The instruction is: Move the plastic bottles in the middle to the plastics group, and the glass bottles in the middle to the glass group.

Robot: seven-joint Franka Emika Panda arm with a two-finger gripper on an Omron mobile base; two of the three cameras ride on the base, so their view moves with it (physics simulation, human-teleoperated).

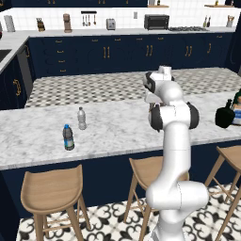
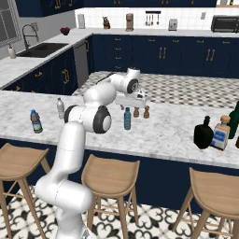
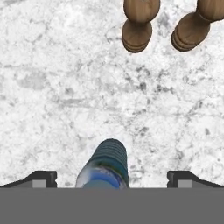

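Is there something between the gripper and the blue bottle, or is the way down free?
Nothing visible stands in the way. In the hand view the blue bottle lies directly below the open gripper, between its fingertips. The two brown shakers stand apart, farther along the counter.

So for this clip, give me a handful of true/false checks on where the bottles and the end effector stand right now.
1. The end effector is open above the blue bottle. True.
2. The blue bottle lies on its side. False: it stands upright on the counter.
3. Two brown shakers stand just beyond the blue bottle. True.
4. The black bottle stands beside the two water bottles. False: it stands far from them, next to the square labelled bottle.
5. The end effector grips the blue bottle. False: its fingers stand apart on either side.
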